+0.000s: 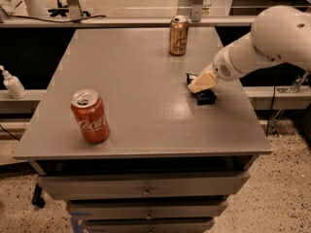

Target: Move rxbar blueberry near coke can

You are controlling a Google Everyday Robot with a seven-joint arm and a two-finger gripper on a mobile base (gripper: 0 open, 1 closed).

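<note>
Grey bench (141, 81). Red coke can (90, 116) with white script and a silver top. Gold-brown can (179, 35) with a dark label. Dark navy rxbar (207, 98) beneath the cream gripper (201, 84), right side of the bench.

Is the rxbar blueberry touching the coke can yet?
Apart. The camera view shows a wide stretch of tabletop between the coke can at front left and the rxbar blueberry by the gripper at right.

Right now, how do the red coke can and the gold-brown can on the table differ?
The coke can is red with white script; the gold-brown can has a dark label. The coke can stands front left on the table; the gold-brown can stands at the far edge. The gripper, low over the rxbar blueberry at the right, is nearer the gold-brown can than the coke can. Both stand upright.
</note>
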